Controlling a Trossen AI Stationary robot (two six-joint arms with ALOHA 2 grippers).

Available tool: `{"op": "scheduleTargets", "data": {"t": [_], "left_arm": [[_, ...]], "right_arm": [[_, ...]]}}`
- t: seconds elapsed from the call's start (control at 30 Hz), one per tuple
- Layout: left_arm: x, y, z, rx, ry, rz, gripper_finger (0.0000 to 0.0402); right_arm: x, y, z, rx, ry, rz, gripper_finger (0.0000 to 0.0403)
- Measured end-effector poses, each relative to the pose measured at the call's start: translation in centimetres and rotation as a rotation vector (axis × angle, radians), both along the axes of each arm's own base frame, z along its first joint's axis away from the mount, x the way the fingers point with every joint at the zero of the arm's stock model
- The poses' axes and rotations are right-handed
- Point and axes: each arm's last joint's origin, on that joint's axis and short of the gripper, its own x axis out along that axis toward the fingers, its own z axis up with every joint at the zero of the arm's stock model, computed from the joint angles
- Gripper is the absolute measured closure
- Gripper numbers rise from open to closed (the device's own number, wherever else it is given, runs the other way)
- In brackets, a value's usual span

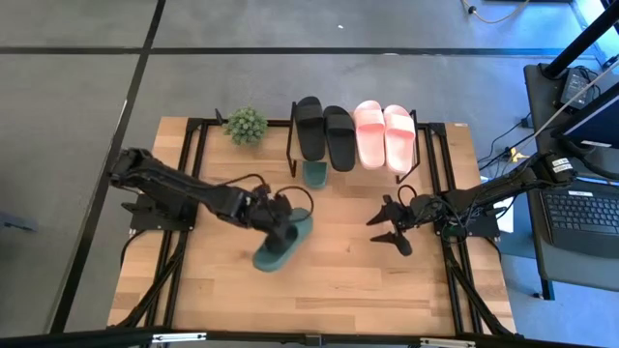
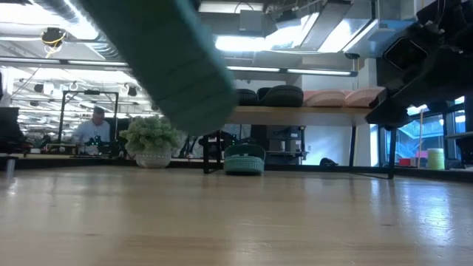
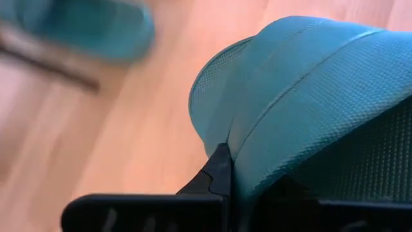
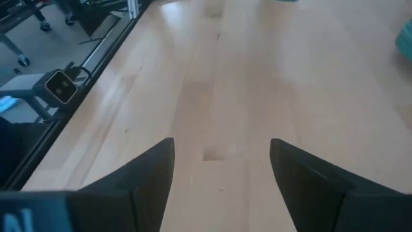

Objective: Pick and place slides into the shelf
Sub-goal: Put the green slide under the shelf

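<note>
My left gripper [image 1: 281,232] is shut on one dark green slide [image 1: 286,242], which fills the left wrist view [image 3: 309,96] and hangs blurred at the top of the low view [image 2: 174,59]. The second green slide [image 1: 314,174] [image 2: 244,159] lies under the shelf's front edge, heel toward the table's middle. The shelf [image 1: 416,155] [image 2: 310,112] stands at the far edge. A black pair [image 1: 324,130] and a pink pair [image 1: 384,135] rest sole-down on its top plank. My right gripper [image 1: 387,228] [image 4: 222,161] hovers open over bare table, right of centre. My left gripper holds the green slide near its middle, at the side edge of the wide strap [image 3: 257,135]. One dark finger [image 3: 217,169] sits in the seam between strap and footbed; the slide hides the other. The slide is lifted clear of the table and tilted, lying diagonally.
A small potted plant [image 1: 246,126] [image 2: 151,140] stands left of the shelf at the far edge. Black metal frame rails [image 1: 198,155] run along both table sides. Bare wood [image 1: 338,280] lies between the grippers and toward the near edge. People and desks show beyond the table.
</note>
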Motion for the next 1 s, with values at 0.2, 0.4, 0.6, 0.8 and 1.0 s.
{"op": "scheduleTargets", "data": {"t": [0.2, 0.4, 0.6, 0.8, 1.0], "left_arm": [[3.5, -1.3, -2.4, 0.263, -0.095, -0.093, 0.0399], [7.1, -0.9, -6.2, 0.313, -0.151, -0.089, 0.0399], [9.9, -0.1, -8.9, 0.349, -0.247, -0.084, 0.0399], [12.9, 1.3, -10.1, 0.458, -0.224, -0.021, 0.0399], [15.5, 3.0, -11.5, 0.564, -0.124, 0.009, 0.0399]], "right_arm": [[0.0, 0.0, 0.0, 0.039, 0.010, -0.002, 0.0147], [0.0, 0.1, 0.0, 0.119, 0.038, -0.032, 0.0147], [0.0, 0.1, 0.0, 0.149, 0.047, -0.045, 0.0147], [0.0, 0.1, 0.0, 0.167, 0.052, -0.053, 0.0147], [0.0, 0.1, 0.0, 0.169, 0.053, -0.054, 0.0147]]}}
